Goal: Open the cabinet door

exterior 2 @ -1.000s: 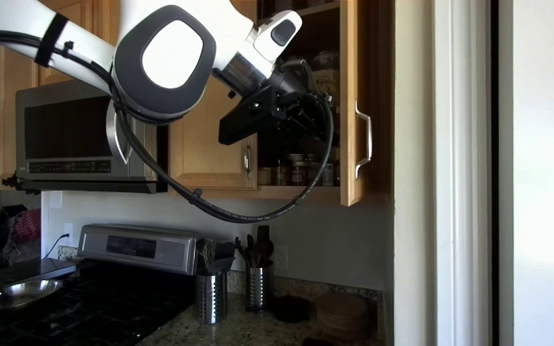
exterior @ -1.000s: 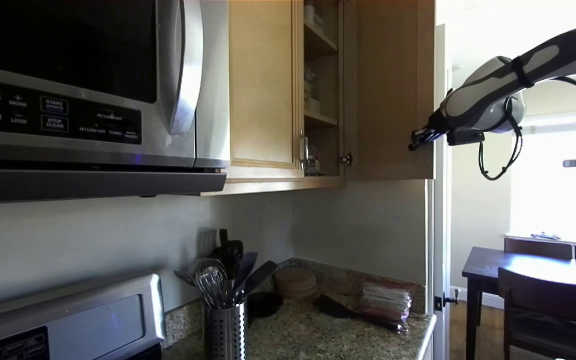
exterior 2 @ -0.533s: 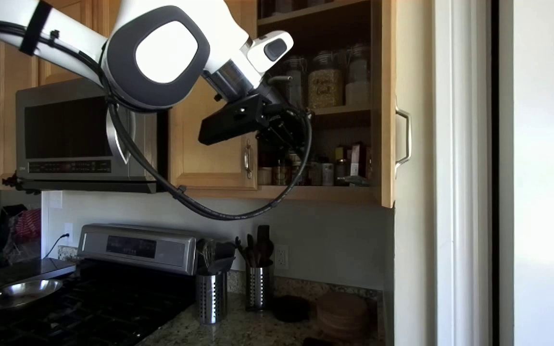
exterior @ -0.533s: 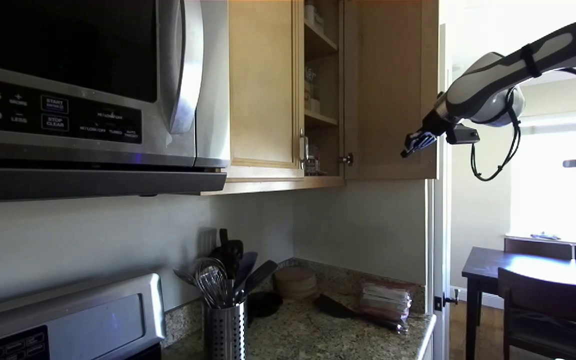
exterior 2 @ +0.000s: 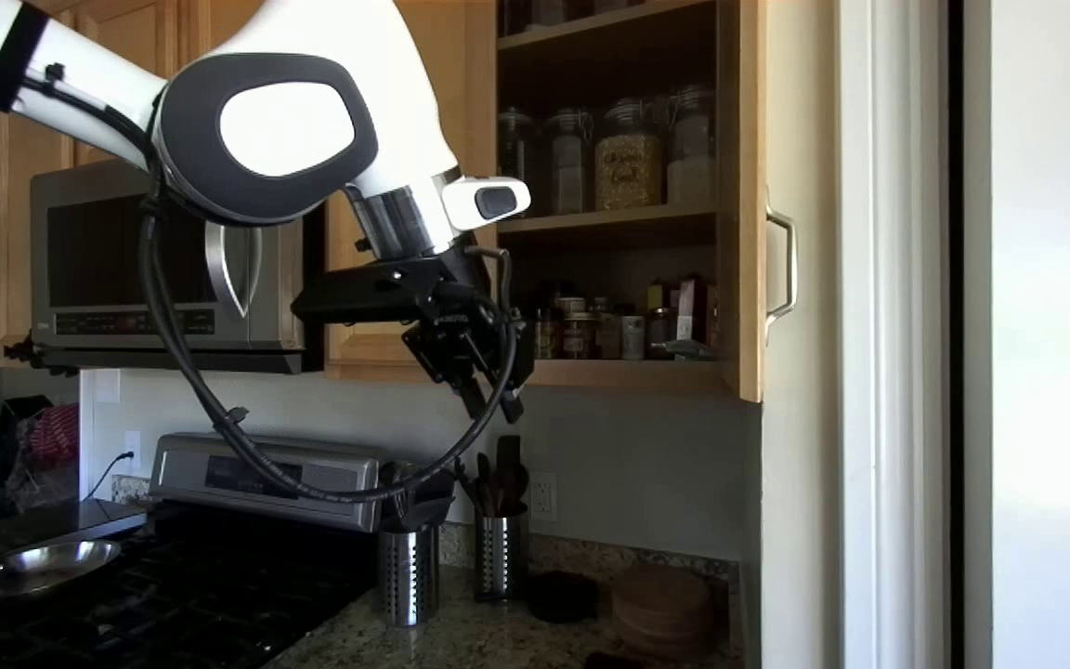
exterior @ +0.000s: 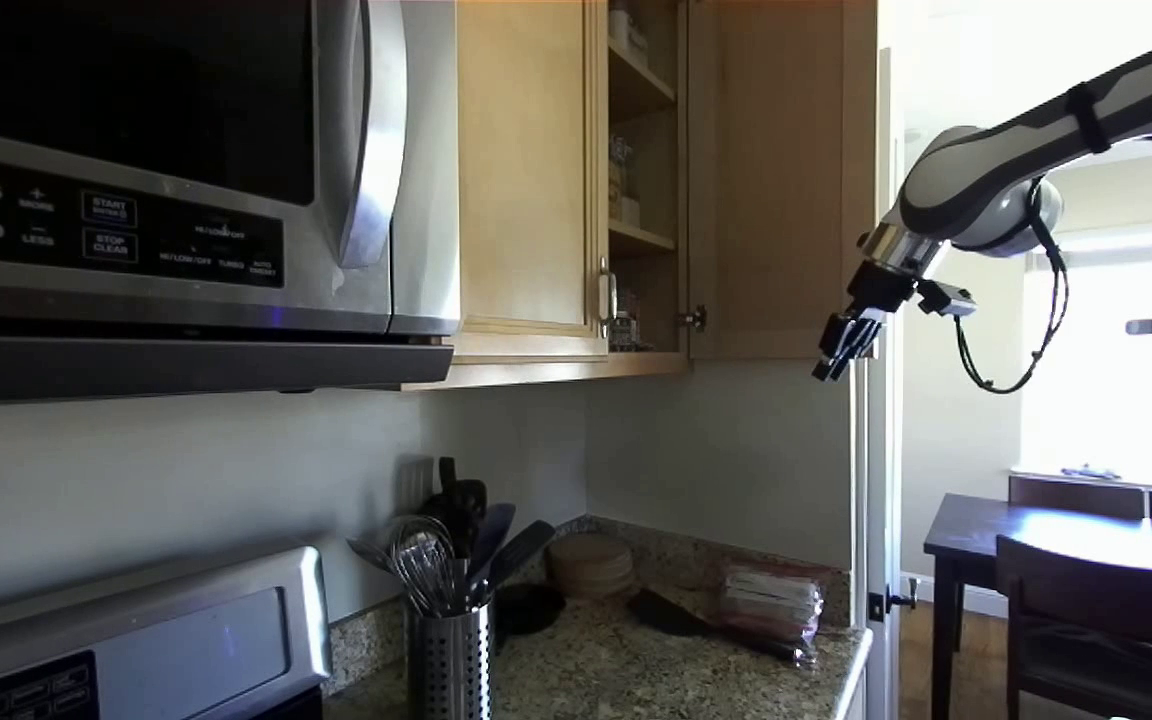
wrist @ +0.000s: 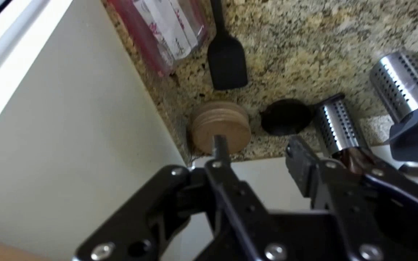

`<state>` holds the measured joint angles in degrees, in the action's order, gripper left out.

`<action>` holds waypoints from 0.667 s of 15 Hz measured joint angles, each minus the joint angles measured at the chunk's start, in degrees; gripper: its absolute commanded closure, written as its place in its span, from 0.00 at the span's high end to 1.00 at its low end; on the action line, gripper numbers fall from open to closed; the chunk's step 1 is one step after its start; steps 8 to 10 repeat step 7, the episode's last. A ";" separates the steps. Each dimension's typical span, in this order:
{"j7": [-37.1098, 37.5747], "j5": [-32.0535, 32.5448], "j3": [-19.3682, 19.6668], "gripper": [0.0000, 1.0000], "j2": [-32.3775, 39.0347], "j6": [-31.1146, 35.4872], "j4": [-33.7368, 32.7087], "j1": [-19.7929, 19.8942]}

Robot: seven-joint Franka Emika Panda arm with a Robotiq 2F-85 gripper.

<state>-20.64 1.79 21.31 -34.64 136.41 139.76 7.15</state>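
Note:
The wooden cabinet door [exterior: 778, 180] stands wide open on the right side of the cabinet. In an exterior view the door [exterior 2: 751, 204] is seen nearly edge-on, with its metal handle [exterior 2: 786, 265] on the outer face. The cabinet's shelves [exterior 2: 614, 218] are exposed. My gripper [exterior: 831, 372] hangs low, tilted downward, with its tips around the level of the door's lower edge; it is also seen in an exterior view [exterior 2: 495, 413]. In the wrist view the gripper [wrist: 256, 145] has its fingers apart with nothing between them. It does not hold the door or handle.
Jars [exterior 2: 628, 172] and spice containers [exterior 2: 581, 334] stand on the shelves. A closed cabinet door [exterior: 533, 170] and a microwave [exterior: 166, 150] are alongside. Below, the granite counter [wrist: 314, 47] bears utensil holders [wrist: 405, 83], a spatula [wrist: 227, 59] and round wooden pieces [wrist: 221, 127].
The door swung further open, mostly between the two earlier frames, then stayed nearly still. My gripper moved down from the door's inner side, tilting downward; the shelves are less covered by the arm.

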 measured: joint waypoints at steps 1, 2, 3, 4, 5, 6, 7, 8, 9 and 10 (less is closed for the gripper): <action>-0.01 0.40 -0.50 0.84 -0.01 -1.26 0.74 0.38; -0.02 0.86 -1.02 0.89 -0.03 -2.09 1.43 0.70; -0.04 1.40 -1.57 0.96 -0.07 -2.47 2.05 0.97; -0.14 1.60 -2.04 0.77 -0.18 -2.54 2.64 1.14; -0.34 1.60 -2.37 0.85 -0.37 -2.54 3.12 1.18; -0.49 1.60 -2.59 0.91 -0.63 -2.54 3.47 1.21; -0.57 1.61 -2.67 0.96 -0.90 -2.54 3.71 1.23; -0.57 1.61 -2.67 0.96 -0.90 -2.54 3.71 1.23; -0.57 1.61 -2.67 0.96 -0.90 -2.54 3.71 1.23; -0.57 1.61 -2.67 0.96 -0.90 -2.54 3.71 1.23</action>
